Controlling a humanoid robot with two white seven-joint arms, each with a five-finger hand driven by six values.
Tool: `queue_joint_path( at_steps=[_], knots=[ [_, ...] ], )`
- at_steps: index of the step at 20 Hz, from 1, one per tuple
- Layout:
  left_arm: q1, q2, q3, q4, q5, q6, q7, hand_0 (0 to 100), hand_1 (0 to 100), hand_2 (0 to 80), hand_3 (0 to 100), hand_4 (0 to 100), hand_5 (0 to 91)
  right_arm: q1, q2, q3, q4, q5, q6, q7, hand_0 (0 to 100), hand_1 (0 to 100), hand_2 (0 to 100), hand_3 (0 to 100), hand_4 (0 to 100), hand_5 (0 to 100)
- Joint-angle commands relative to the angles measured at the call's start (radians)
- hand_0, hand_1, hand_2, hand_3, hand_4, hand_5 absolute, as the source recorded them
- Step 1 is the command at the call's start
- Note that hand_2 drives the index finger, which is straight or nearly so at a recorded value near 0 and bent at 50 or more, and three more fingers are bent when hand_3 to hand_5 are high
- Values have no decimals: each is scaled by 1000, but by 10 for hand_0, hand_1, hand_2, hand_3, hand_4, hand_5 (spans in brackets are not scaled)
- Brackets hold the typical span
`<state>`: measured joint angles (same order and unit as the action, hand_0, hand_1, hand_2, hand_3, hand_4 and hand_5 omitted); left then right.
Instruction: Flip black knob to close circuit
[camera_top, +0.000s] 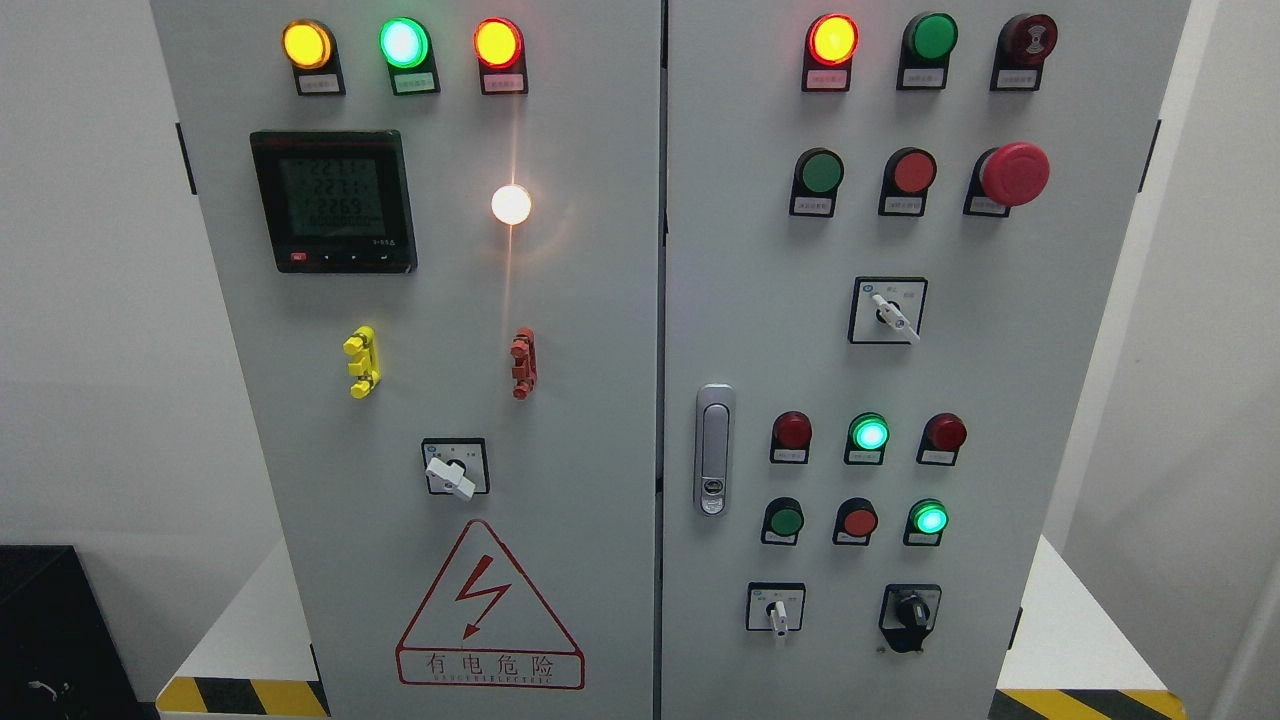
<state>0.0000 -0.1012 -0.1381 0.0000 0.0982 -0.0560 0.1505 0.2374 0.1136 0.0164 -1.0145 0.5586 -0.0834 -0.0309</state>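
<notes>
1. Black knob (911, 608): a small rotary selector on a black backing plate, mounted at the lower right of the right cabinet door (1050, 400). Its pointer reads roughly upright; the fine position cannot be resolved.
2. Hands: neither the left hand nor the right hand appears in the head view, so whether their fingers are apart or together cannot be told, and no place can be given relative to a hand.
3. Neighbours of the knob: a white-handled selector switch (776, 608) sits on the same row toward the door seam, apart from it. A lit green pilot lamp (929, 519) sits directly above, with a gap between. A dark scuff mark lies just below the backing plate.
4. Edges: the door's outer edge runs near the knob on its far side; the centre seam (662, 400) and the silver door latch (713, 450) are well apart from it.
5. Open room: bare grey panel surrounds the knob below and toward the outer edge. A yellow-black hazard stripe (1085, 703) marks the plinth corner beneath.
6. Left cabinet door (600, 450): carries a digital meter (333, 201), lit lamps and a high-voltage warning triangle (489, 610), all well apart from the knob.
</notes>
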Motion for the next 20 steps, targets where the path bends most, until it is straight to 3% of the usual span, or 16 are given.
queue_joint_path(
  at_steps=[1,5,12,16,20],
  knots=[
    [23,0,0,-29,0,-1,0,120,556,0,0,0,0,2,1,-20,-234,180,1,-46,0,20,384,663,562,482],
    [23,0,0,-29,0,-1,0,120,556,0,0,0,0,0,0,-12,-297,297,1,-90,0,0,520,741,636,558],
    [21,0,0,-29,0,-1,0,120,556,0,0,0,0,-9,0,-10,-387,451,13,-164,0,0,647,848,716,674],
    [23,0,0,-29,0,-1,0,120,556,0,0,0,0,-23,1,-10,-438,480,33,-170,0,0,754,940,812,816],
    [23,0,0,-29,0,-1,0,120,556,0,0,0,0,-38,4,-13,-483,512,53,-175,0,0,767,957,827,843]
  ],
)
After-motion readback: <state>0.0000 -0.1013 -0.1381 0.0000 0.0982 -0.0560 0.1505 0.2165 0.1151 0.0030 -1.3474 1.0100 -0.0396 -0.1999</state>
